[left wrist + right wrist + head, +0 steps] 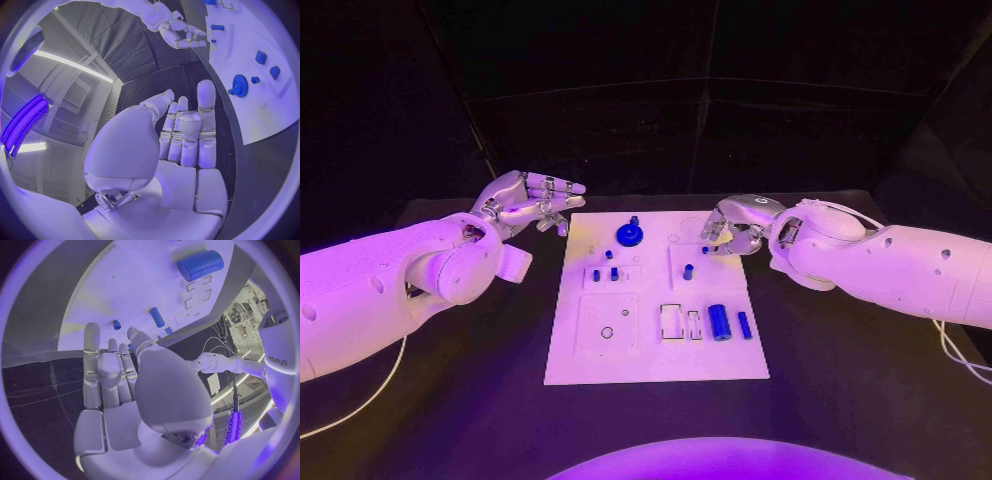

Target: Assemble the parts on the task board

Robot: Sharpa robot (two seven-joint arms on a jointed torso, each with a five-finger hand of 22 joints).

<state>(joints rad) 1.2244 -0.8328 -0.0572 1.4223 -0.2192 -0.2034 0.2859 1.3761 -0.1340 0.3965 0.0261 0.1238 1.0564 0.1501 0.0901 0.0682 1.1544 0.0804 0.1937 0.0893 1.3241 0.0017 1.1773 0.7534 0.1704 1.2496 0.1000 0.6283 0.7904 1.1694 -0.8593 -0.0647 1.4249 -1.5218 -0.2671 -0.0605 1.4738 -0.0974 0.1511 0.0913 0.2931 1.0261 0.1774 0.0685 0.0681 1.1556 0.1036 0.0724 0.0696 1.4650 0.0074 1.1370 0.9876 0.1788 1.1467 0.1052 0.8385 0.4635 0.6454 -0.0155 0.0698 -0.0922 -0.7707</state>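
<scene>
The left hand (528,203) holds nothing, its fingers (206,125) spread and nearly straight, just off the far left corner of the task board (589,360). The right hand (737,226) also holds nothing, its fingers (92,365) apart, over the board's far right corner. The white board lies in the middle of the black worktop (862,380). A blue gear (630,235) stands near the board's far edge, small blue pegs (604,274) sit toward its middle, and a larger blue cylinder (718,322) and a thinner blue pin (744,325) lie near its right edge.
</scene>
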